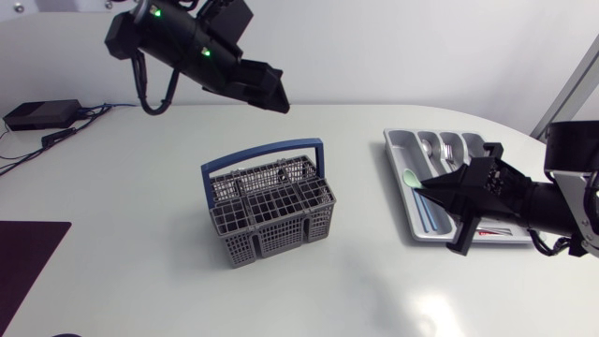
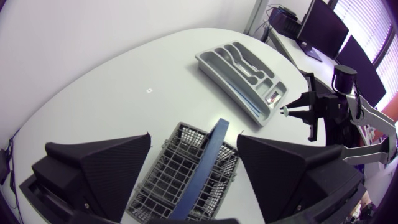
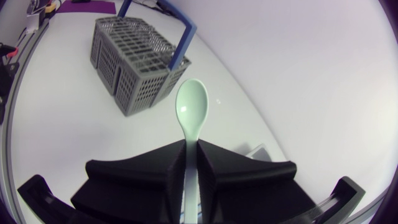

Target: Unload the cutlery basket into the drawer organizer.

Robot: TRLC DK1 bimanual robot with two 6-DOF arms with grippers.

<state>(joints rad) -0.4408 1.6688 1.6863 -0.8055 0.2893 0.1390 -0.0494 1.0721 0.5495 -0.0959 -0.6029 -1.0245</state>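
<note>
The right gripper (image 3: pixel 191 146) has its jaws clamped on the handle of a pale green spoon (image 3: pixel 191 109). In the head view it hangs over the drawer organizer (image 1: pixel 394 154), whose end compartments already hold some metal cutlery. The left gripper (image 2: pixel 194 137) hangs above the cutlery basket (image 2: pixel 186 177) with its jaws wide apart and nothing between them. The unloading looks well along: this spoon is not yet laid down, no cutlery stands out of the basket, and I cannot tell whether anything lies deeper in it.

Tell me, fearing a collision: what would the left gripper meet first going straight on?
Likely the blue handle of the grey mesh cutlery basket, ahead between the open jaws of the left gripper; depth unclear.
</note>
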